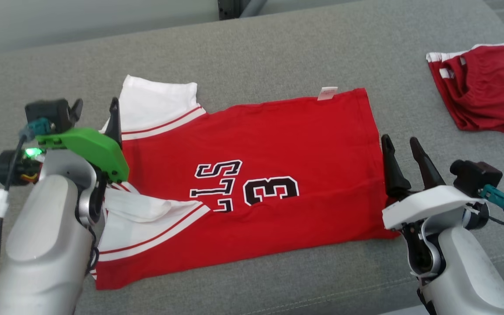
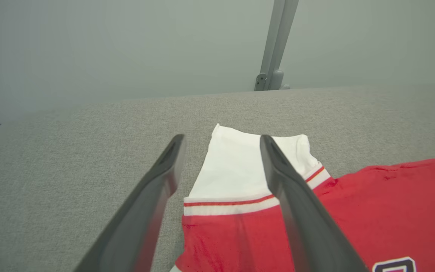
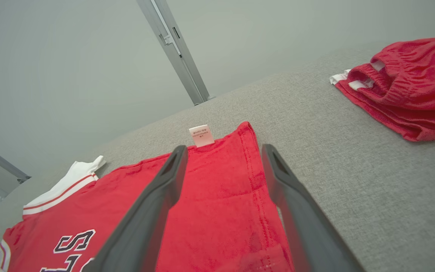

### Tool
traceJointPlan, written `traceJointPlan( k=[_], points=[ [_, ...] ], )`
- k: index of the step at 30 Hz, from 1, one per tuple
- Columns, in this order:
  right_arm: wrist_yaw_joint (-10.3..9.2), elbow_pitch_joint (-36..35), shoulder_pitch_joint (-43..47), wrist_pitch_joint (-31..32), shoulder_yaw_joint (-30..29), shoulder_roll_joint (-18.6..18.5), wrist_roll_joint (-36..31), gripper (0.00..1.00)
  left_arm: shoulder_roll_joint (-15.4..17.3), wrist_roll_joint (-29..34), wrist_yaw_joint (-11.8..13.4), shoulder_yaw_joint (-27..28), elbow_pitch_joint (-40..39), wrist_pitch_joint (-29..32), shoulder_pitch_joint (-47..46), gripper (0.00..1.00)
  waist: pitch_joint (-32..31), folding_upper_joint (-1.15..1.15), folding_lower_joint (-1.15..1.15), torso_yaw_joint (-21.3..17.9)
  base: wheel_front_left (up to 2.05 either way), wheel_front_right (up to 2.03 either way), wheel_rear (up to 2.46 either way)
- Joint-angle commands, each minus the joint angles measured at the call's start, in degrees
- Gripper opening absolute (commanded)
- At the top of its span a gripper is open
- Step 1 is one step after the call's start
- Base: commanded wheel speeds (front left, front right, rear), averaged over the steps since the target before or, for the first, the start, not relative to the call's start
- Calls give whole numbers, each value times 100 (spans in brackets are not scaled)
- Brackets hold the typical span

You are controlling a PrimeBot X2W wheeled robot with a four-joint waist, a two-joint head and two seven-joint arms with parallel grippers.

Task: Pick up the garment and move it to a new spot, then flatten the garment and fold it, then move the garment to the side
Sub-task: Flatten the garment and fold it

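Fold prep, with left gripper (image 1: 96, 109) and right gripper (image 1: 400, 142) wide, empty: pinch jersey (image 1: 278, 144) sleeve and hem at near cushion (image 1: 278, 52) edge, lift evenly.

You've got both wide open: left gripper (image 1: 96, 105) and right gripper (image 1: 400, 140), fingers pointing forward and slightly down, pale forearms coming in from lower left and lower right.
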Motion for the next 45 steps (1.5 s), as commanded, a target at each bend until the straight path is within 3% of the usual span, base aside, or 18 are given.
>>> traceJointPlan(
  k=[1, 13, 24, 25, 26, 27, 28, 37, 45],
  points=[
    [-3, -67, -106, 25, 40, -12, -49, 100, 65, 30, -35, -13, 107, 27, -211, 100, 526, 67, 0, -244, 0, 0, 0],
    [-3, -750, -646, 112, 617, -103, 64, 100, 357, 360, -189, -246, 1822, 432, -2144, 100, 1670, 67, 0, -718, 0, 0, 0],
    [-3, -1052, -665, 66, 779, -140, 158, 100, 338, 453, -277, -422, 2881, 221, -2759, 100, 1852, 67, 0, -792, 0, 0, 0],
    [-3, -1066, -670, 64, 782, -140, 159, 100, 327, 454, -288, -435, 2943, 201, -2777, 90, 1853, 67, 0, -787, 0, 0, 0],
    [-3, -1083, -675, 60, 784, -143, 169, 100, 330, 447, -312, -442, 2992, 183, -2798, 49, 1855, 67, 0, -781, 0, 0, 0],
    [-3, -1104, -681, 50, 783, -152, 178, 100, 330, 440, -337, -451, 3042, 161, -2824, 32, 1855, 67, 0, -773, 0, 0, 0],
    [-3, -1113, -684, 46, 776, -162, 187, 100, 327, 434, -345, -460, 3084, 143, -2843, 0, 1851, 67, 0, -762, 0, 0, 0],
    [-3, -1074, -859, 163, 654, -332, 79, 100, 237, 339, -510, -492, 3207, -240, -3023, 0, 1727, 67, 0, -590, 0, 0, 0],
    [-3, -508, -1615, 717, 734, -783, -130, 100, 59, 153, -685, -463, 3064, -676, -2919, 0, 1639, 67, 0, -365, 0, 0, 0]
  ],
)
